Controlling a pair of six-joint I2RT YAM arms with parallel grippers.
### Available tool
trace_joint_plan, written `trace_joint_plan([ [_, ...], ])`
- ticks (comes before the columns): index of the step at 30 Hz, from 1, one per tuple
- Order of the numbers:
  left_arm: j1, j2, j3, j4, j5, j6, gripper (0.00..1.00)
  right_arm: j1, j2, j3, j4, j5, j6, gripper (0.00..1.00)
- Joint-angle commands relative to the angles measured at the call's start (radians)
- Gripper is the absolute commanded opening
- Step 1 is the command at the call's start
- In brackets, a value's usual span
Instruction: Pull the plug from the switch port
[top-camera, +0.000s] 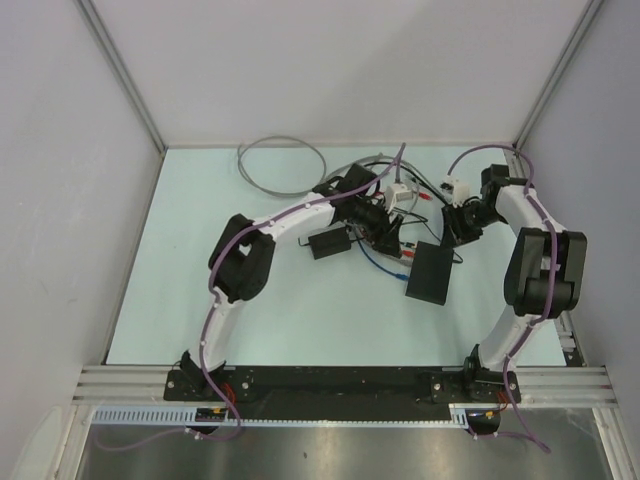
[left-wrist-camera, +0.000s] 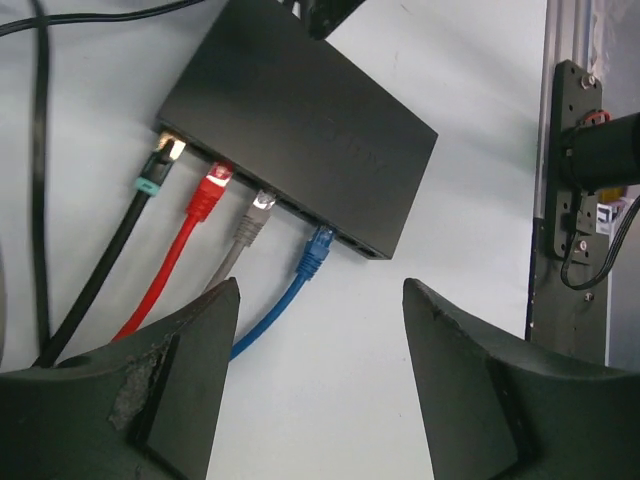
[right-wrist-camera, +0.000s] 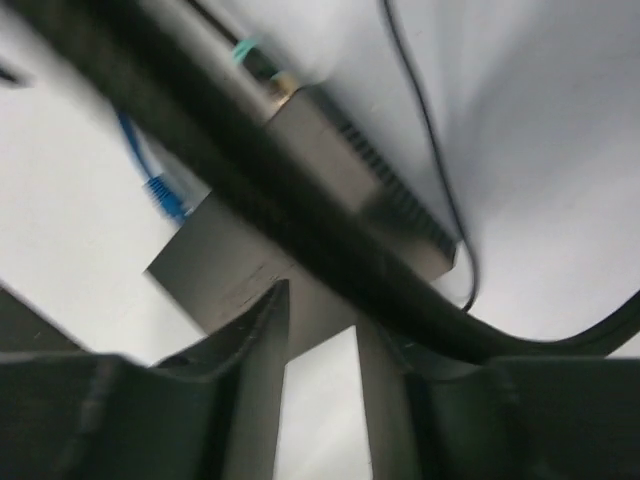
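Note:
The switch (top-camera: 430, 272) is a flat matte-black box right of centre. In the left wrist view the switch (left-wrist-camera: 300, 120) has several plugs in its port edge: a black cable with a teal boot (left-wrist-camera: 150, 172), red (left-wrist-camera: 210, 190), grey (left-wrist-camera: 258, 214) and blue (left-wrist-camera: 318, 250). My left gripper (left-wrist-camera: 320, 305) is open and empty, a little short of the blue plug. My right gripper (right-wrist-camera: 322, 350) is open, its fingers above the switch's (right-wrist-camera: 250, 270) back edge; contact cannot be told. A thick black cable (right-wrist-camera: 300, 220) crosses that blurred view.
A smaller black brick (top-camera: 328, 243) with a thin cord lies left of the switch. A grey cable loop (top-camera: 282, 165) and a tangle of wires lie behind. A black bracket (left-wrist-camera: 575, 190) stands at the table's right edge.

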Motion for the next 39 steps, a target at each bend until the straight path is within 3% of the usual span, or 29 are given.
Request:
trace_joint_plan([
  [1, 0.047, -0.165, -0.098, 0.035, 0.016, -0.021, 0.73, 0.049, 0.08, 0.023, 0.162, 0.104, 0.087, 0.45],
  [8, 0.096, -0.367, -0.341, 0.05, -0.012, 0.001, 0.73, 0.155, 0.185, 0.034, 0.119, 0.133, 0.044, 0.47],
  [17, 0.11, -0.518, -0.456, 0.028, -0.041, 0.02, 0.74, 0.25, 0.213, 0.034, 0.14, 0.145, 0.025, 0.46],
  [25, 0.112, -0.555, -0.499, 0.027, -0.05, 0.028, 0.74, 0.165, 0.102, 0.034, 0.128, 0.134, -0.12, 0.49],
  [36, 0.11, -0.55, -0.496, 0.021, -0.061, 0.031, 0.75, 0.163, 0.186, 0.034, 0.042, 0.136, -0.349, 0.52],
  [39, 0.11, -0.558, -0.502, 0.015, -0.068, 0.041, 0.75, 0.183, 0.2, 0.034, -0.028, 0.119, -0.39, 0.47],
])
